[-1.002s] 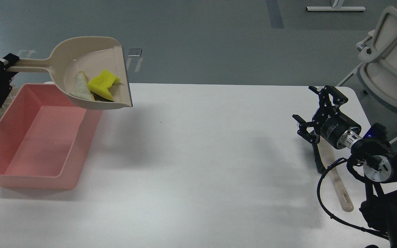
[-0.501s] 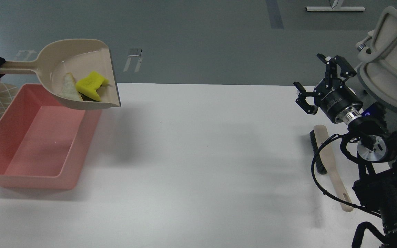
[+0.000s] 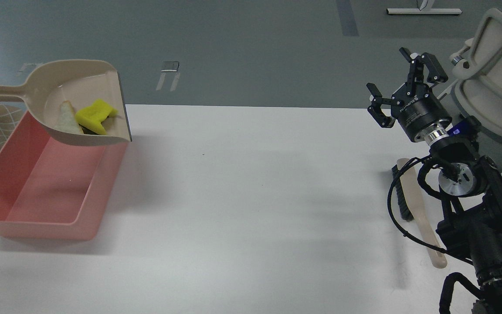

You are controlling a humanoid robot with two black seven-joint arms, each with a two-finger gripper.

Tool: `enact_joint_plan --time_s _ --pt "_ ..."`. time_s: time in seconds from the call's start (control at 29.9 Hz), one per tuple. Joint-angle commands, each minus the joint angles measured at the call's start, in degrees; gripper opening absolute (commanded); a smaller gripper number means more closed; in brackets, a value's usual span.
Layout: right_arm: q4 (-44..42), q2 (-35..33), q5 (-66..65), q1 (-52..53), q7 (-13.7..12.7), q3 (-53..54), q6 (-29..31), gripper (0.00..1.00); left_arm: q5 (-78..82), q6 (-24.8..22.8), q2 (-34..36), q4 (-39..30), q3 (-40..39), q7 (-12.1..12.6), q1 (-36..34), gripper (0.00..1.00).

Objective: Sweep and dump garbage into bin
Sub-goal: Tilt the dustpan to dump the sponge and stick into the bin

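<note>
At the view's 4 o'clock, the brush (image 3: pixel 416 209) is lying flat on the white table (image 3: pixel 251 196). Above it, the right gripper (image 3: pixel 401 85) is hanging spread open and empty; the white lettering on its black body is too small to read. At 9 o'clock, the bin (image 3: pixel 46 192) is sitting under the dustpan (image 3: pixel 81 102), which is carrying the garbage (image 3: pixel 87 120), well apart from that gripper. The left gripper is lying out of view.

We're in a robotics lab or test room.
We see a bare white table (image 3: pixel 255 209), grey floor with tape marks (image 3: pixel 170 66), a pale office chair (image 3: pixel 490 69) pushed aside, and our own black arm (image 3: pixel 473 209) over the table.
</note>
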Motion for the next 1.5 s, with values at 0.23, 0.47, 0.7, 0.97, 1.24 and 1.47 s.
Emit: enact_joint_plan --time_s 0.23,0.47,0.7,0.97,1.24,1.47 --pt "-2.0 0.0 0.0 1.9 2.0 -0.1 0.0 1.00 -2.4 -6.0 -0.5 9.5 0.1 0.0 0.1 0.14" --pt "-2.1 -0.1 -0.1 1.8 2.0 -0.2 0.0 1.00 -0.7 -7.4 -0.5 14.1 0.6 0.0 0.2 0.13" --pt "-2.1 -0.4 -0.1 1.8 2.0 -0.2 0.0 1.00 5.8 -7.4 -0.6 14.3 0.3 0.0 0.2 0.12" --pt "-2.1 -0.9 0.0 1.4 2.0 -0.2 0.0 1.00 8.7 -7.4 0.2 14.3 0.6 0.0 -0.2 0.12" --pt "-2.1 -0.9 0.0 1.1 2.0 -0.2 0.0 1.00 13.8 -7.4 2.9 14.0 -0.1 0.0 -0.8 0.11" --pt "-2.1 -1.2 0.0 1.1 2.0 -0.2 0.0 1.00 14.9 -7.4 6.8 12.9 -0.3 0.0 -1.4 0.11"
